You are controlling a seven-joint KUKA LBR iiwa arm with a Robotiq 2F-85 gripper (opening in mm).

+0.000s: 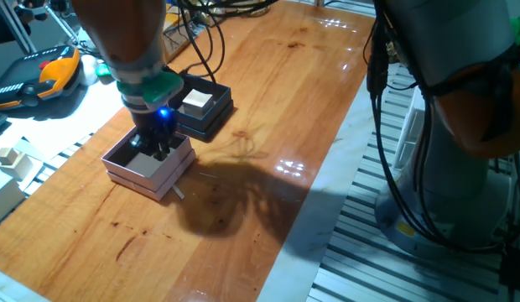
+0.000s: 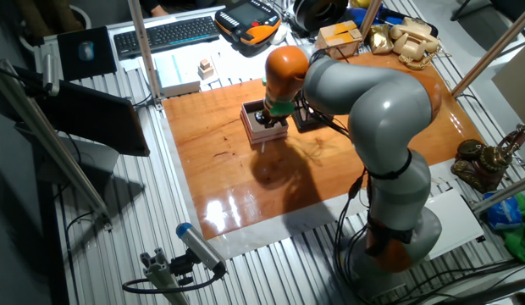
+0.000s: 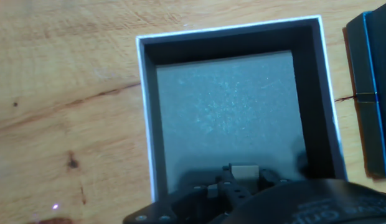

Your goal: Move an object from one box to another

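The pink box (image 1: 151,174) sits on the wooden table, left of centre; it also shows in the other fixed view (image 2: 261,132). My gripper (image 1: 157,149) reaches down inside it. In the hand view the box's white rim (image 3: 143,112) frames a grey foam floor, and the small pale cube (image 3: 244,170) sits between my fingertips at the gripper (image 3: 244,179), low over the foam near the box's near wall. The jaws look closed on the cube. The black box (image 1: 211,122) stands just behind the pink one, with a pale inside; its edge shows at the right of the hand view (image 3: 373,93).
A pair of pale wooden blocks (image 1: 10,159) lies off the table at the left, also in the other fixed view (image 2: 206,68). An orange-black pendant (image 1: 42,80) and cables (image 1: 201,33) are at the back. The robot base (image 1: 461,126) stands right of the table edge.
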